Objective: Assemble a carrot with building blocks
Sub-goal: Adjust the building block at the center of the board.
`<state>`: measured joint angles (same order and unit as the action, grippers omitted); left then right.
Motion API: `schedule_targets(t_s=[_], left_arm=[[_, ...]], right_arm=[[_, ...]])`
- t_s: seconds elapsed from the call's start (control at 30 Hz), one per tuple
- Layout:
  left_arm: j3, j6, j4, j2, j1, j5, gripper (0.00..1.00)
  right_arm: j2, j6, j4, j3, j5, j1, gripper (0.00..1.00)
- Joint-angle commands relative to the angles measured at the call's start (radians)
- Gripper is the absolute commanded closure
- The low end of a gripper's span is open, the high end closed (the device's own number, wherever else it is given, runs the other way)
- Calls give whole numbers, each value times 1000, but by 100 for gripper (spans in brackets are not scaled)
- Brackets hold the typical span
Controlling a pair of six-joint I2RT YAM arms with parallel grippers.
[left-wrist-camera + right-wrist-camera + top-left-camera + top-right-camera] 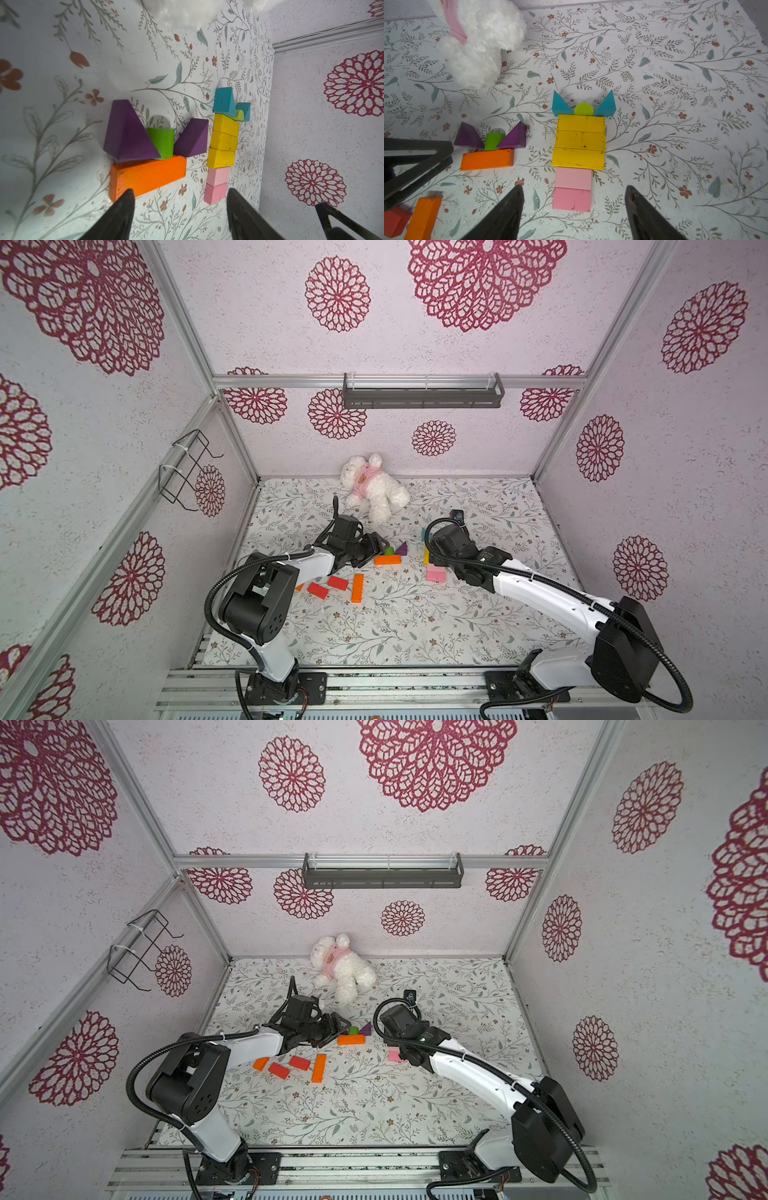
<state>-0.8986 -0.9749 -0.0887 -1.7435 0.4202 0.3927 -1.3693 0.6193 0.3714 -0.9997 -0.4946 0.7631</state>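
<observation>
Two figures on the counter [415,626], both robot-side of the bear [374,487]; the one further toward the right arm looks finished: three yellow bars [580,141] stacked edge to edge, two pink bars [572,189] below, teal triangles [561,106] and a lime cylinder [584,109] as the leafy top; second figure, nearer the bear's feet, looks barely begun: one orange bar [486,159] with two purple triangles [468,136] and a green cylinder [494,141] touching its far edge; two loose orange bars [357,588] and two red bars [337,583] lie scattered further from the bear, by the left arm, probably the body yet to add; left claw [180,191] wide and empty, hovering at the orange bar; right claw [574,187] wide and empty above the pink end; roughly halfway by my guess
</observation>
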Motion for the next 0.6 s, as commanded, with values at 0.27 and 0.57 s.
schedule_targets(t_s=[0.27,0.57], left_arm=[[18,2,-1,11,21,-67,28],[23,-2,-4,-18,26,-65,28]], right_arm=[[30,-11,-1,3,-29,-7,22],[29,-12,-2,4,-30,-7,21]])
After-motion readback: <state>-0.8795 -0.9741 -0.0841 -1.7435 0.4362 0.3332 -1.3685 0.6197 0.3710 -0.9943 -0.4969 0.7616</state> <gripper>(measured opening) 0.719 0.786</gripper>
